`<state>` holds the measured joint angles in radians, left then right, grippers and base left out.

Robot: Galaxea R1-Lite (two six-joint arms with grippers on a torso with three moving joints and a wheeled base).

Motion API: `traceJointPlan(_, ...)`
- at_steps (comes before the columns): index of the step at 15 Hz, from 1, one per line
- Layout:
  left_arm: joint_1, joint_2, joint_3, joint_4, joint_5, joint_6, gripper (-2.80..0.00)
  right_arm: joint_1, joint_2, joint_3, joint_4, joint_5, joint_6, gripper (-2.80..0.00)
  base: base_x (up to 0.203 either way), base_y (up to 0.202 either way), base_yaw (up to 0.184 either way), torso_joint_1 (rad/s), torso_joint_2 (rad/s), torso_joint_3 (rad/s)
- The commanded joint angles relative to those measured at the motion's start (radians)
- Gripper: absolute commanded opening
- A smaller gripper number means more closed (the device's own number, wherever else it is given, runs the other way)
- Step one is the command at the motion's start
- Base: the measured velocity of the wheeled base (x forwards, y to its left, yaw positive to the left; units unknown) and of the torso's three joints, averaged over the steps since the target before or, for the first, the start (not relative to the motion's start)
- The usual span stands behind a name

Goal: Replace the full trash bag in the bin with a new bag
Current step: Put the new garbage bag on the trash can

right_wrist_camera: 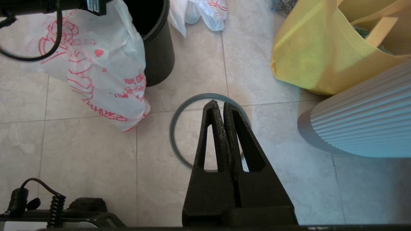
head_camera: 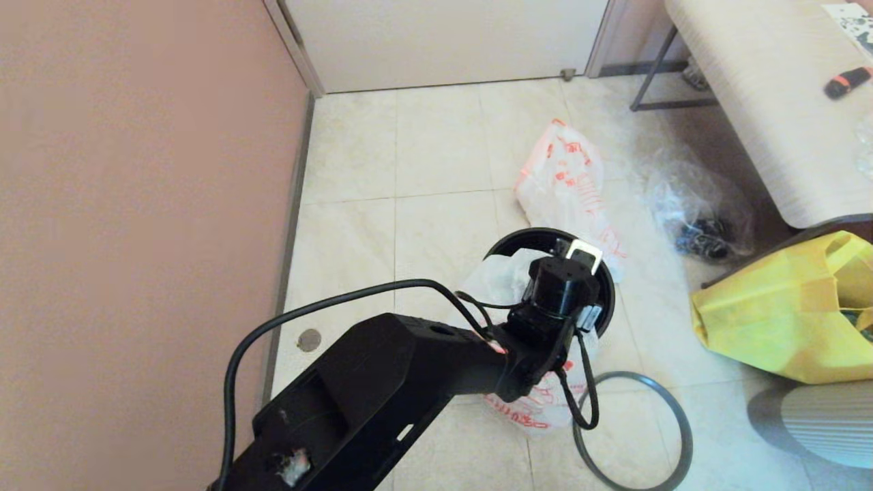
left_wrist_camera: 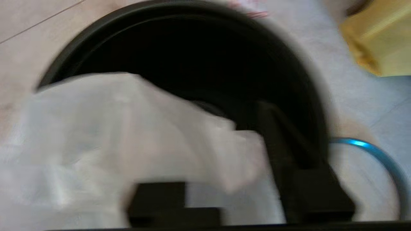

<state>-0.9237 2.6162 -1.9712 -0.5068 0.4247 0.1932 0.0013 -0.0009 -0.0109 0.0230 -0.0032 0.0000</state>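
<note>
The black bin (head_camera: 508, 240) stands on the tile floor. The new bag (head_camera: 528, 409) lies over its near rim and hangs down the outside. In the right wrist view its red print shows (right_wrist_camera: 96, 73) beside the bin (right_wrist_camera: 159, 57). My left gripper (left_wrist_camera: 221, 134) is over the bin's mouth, open. One finger (left_wrist_camera: 289, 154) shows and the bag's plastic (left_wrist_camera: 128, 134) covers part of the other. The full trash bag (head_camera: 566, 177) lies on the floor behind the bin. The grey hoop (head_camera: 672, 406) lies flat in front. My right gripper (right_wrist_camera: 219, 104) hangs shut and empty above the hoop (right_wrist_camera: 171, 134).
A yellow fabric bag (head_camera: 784, 314) and a ribbed white object (head_camera: 825, 423) sit right of the bin. A clear bag of dark items (head_camera: 696, 211) lies by a bench (head_camera: 764, 88). A wall (head_camera: 136, 204) runs along the left, with a closed door (head_camera: 443, 41) behind.
</note>
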Motion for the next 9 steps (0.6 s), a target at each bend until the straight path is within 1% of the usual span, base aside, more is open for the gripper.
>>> traceJointPlan(1,-0.008,-0.012,0.000,-0.007,0.011,0.000,0.00,0.000,0.001,0.000,0.000,0.000,-0.001,-2.80,0.000,0.000,0.000,0.000,0.00,0.000)
traceJointPlan(2,-0.014,-0.019,0.001,-0.011,0.024,0.000,0.00,0.000,0.001,0.000,0.000,0.000,-0.001,-2.80,0.000,0.000,0.000,0.000,0.00,0.000)
traceJointPlan(4,-0.037,-0.058,0.015,-0.013,0.074,-0.001,0.00,0.002,0.001,0.000,0.000,0.000,-0.002,-2.80,0.000,0.000,0.000,0.000,0.00,0.000)
traceJointPlan(6,-0.051,-0.078,0.040,0.007,0.140,-0.004,0.00,0.000,0.001,0.000,0.000,0.000,0.000,-2.80,0.000,0.000,0.000,0.000,0.00,0.000)
traceJointPlan(7,-0.054,-0.086,0.045,0.017,0.160,-0.014,0.00,0.000,0.001,0.000,0.000,0.000,0.000,-2.80,0.000,0.000,0.000,0.000,0.00,0.000)
traceJointPlan(8,-0.057,-0.105,0.055,0.030,0.160,-0.029,0.00,0.000,0.001,0.000,0.000,0.000,0.000,-2.80,0.000,0.000,0.000,0.000,0.00,0.000)
traceJointPlan(9,-0.066,-0.127,0.069,0.085,0.159,-0.051,0.00,0.000,0.001,0.000,0.000,0.000,0.000,-2.80,0.000,0.000,0.000,0.000,0.00,0.000)
